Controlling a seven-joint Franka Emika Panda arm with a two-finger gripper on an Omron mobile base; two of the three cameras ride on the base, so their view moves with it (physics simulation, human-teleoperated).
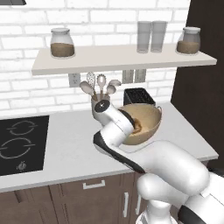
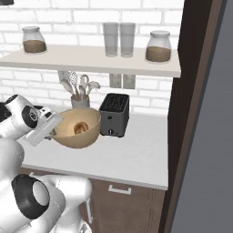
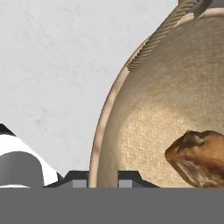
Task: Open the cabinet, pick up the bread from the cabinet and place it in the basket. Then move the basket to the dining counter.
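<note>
Gripper (image 3: 103,178) fingertips (image 3: 79,180) are seen at the bottom of the hand view, drawn together on the basket (image 3: 175,100) rim, one tip outside the wall and one just inside. Basket rim is pinched between them, so the gripper is clamped on the basket.

Bread (image 3: 199,157) is seen lying inside the basket, on the woven floor, close to the gripped side. A rope handle (image 3: 162,33) is seen along the rim further from the fingers.

From the right base view, the basket (image 2: 84,135) is seen near the worktop (image 2: 136,154) middle, just beside the black toaster (image 2: 114,113), which is set toward the back wall. Whether the basket is resting on the worktop or lifted slightly cannot be told. Bread (image 2: 81,128) is visible as a small brown lump in the bowl. The gripper (image 2: 51,129) is met at the basket's left rim.

From the left base view, the basket (image 1: 148,124) is partly hidden by the arm; the grey utensil cup (image 1: 98,103) with spoons is placed behind it near the back edge. The black cooktop (image 1: 22,142) is set in the worktop's left part. On the wall shelf (image 1: 122,59), two brown-filled jars (image 1: 61,43) are placed at the ends and two empty glasses (image 1: 151,36) between them.
</note>
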